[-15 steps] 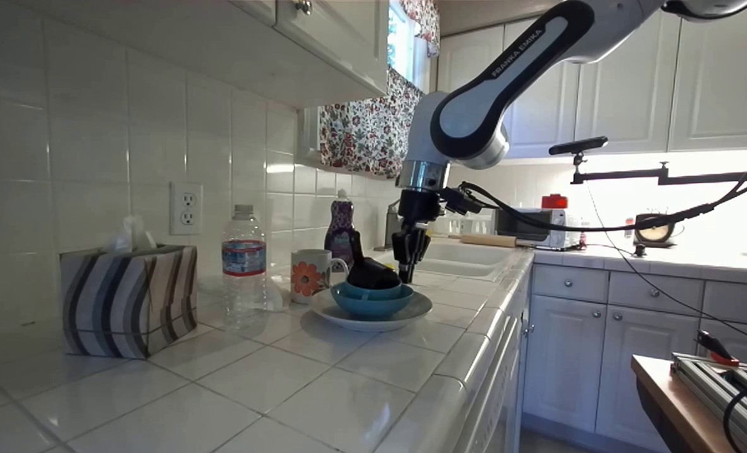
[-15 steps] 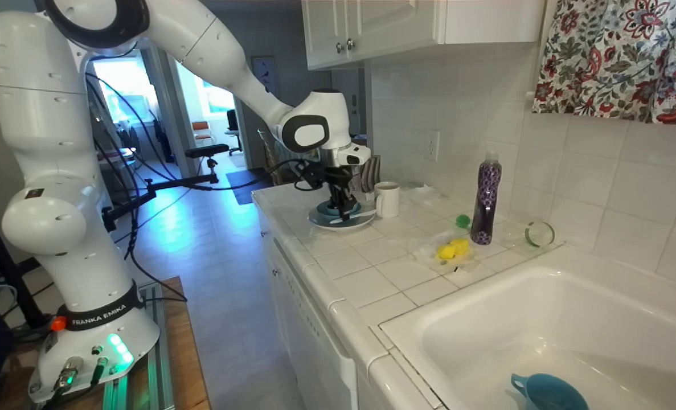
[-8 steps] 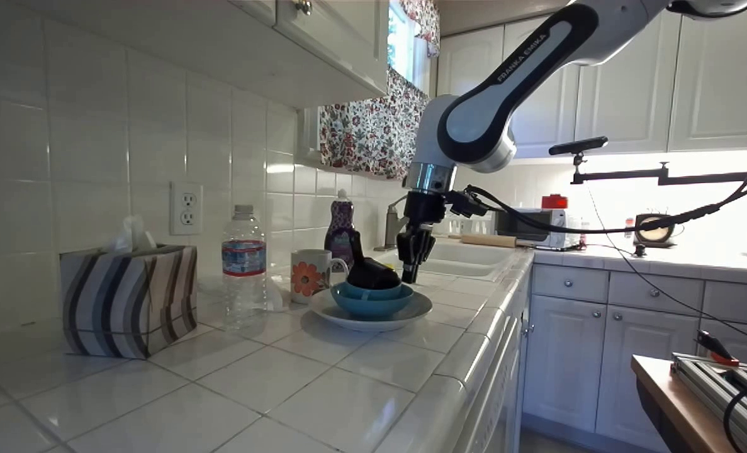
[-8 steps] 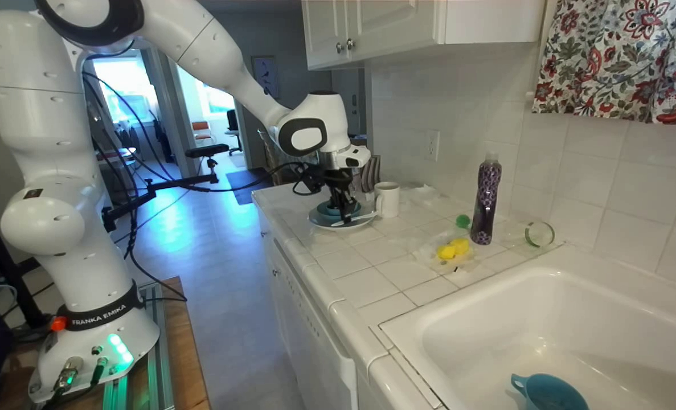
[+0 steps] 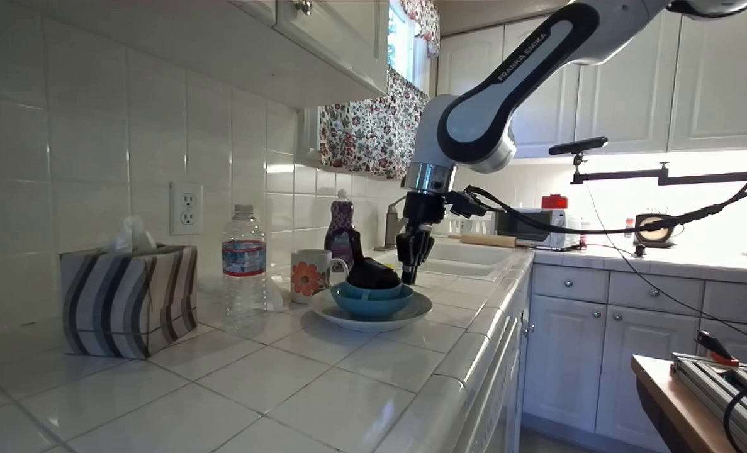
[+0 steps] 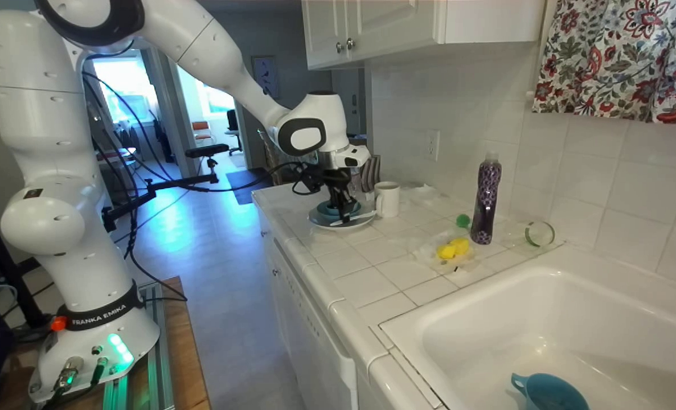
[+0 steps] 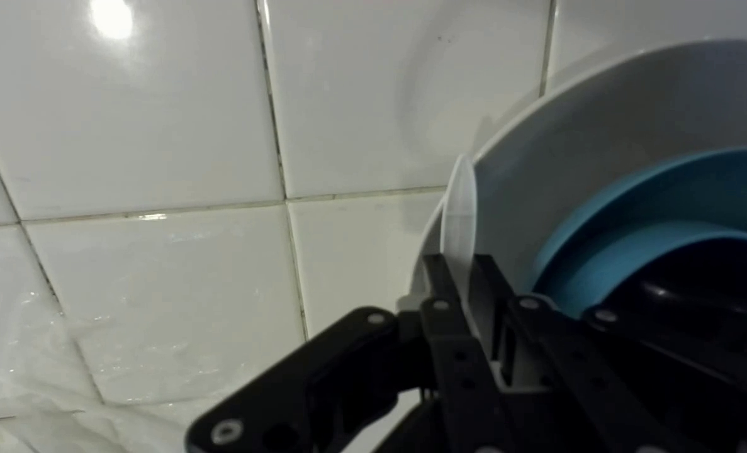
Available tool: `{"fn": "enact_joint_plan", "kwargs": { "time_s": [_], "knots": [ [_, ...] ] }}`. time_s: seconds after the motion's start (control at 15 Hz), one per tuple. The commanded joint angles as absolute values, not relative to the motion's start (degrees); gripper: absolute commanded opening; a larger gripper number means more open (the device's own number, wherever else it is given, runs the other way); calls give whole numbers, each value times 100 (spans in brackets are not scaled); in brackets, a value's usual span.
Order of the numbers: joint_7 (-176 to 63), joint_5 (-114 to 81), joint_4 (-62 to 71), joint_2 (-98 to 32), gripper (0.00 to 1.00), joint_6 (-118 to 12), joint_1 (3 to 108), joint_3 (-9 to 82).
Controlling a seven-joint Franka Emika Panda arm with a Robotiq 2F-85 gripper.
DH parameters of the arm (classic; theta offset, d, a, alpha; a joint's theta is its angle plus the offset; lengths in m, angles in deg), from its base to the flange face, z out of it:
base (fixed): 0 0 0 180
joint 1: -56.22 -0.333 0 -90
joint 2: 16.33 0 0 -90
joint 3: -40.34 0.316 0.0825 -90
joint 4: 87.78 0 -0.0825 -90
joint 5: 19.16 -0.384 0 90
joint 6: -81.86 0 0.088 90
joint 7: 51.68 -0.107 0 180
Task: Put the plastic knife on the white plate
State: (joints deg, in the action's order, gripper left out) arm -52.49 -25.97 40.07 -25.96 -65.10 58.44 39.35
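The plastic knife, pale and translucent, shows in the wrist view [image 7: 460, 214] and in an exterior view [image 6: 363, 216]. It lies across the edge area of the white plate [image 7: 631, 94], its tip near the rim. The plate also shows in an exterior view [image 5: 373, 324], with stacked blue bowls [image 5: 373, 307] on it and a black item [image 5: 373, 275] in the upper bowl. My gripper [image 7: 459, 259] points down beside the bowls, its two fingers close on either side of the knife; I read it as shut on it. The knife's lower part is hidden by the fingers.
A flowered mug [image 5: 307, 277], a water bottle [image 5: 244, 277] and a tissue box [image 5: 128, 302] stand near the plate. Toward the sink [image 6: 406, 319] are a purple soap bottle [image 6: 484, 199] and a yellow item [image 6: 453, 249]. A blue cup [image 6: 551, 393] is in the sink.
Over the first half second my gripper shifts slightly toward the sink, and the knife shifts a little with it. Since then almost nothing has moved. The plate and bowls stay in place.
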Motion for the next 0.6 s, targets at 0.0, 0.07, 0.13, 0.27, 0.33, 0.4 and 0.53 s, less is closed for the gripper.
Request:
{"fn": "enact_joint_plan", "kwargs": {
  "time_s": [0.0, 0.07, 0.13, 0.27, 0.33, 0.4, 0.53],
  "knots": [
    [-5063, -2801, 4068, -2584, 3, -6559, 5860, 4015],
    [-5058, -2801, 4060, -2592, 3, -6546, 5854, 4028],
    [-5054, -2802, 4052, -2599, 3, -6539, 5849, 4039],
    [-5057, -2794, 4041, -2613, 3, -6522, 5842, 4059],
    [-5058, -2791, 4036, -2617, 3, -6510, 5840, 4069],
    [-5067, -2795, 4030, -2621, 3, -6484, 5838, 4078],
    [-5057, -2820, 4029, -2623, 39, -6467, 5842, 4093]
  ]
}}
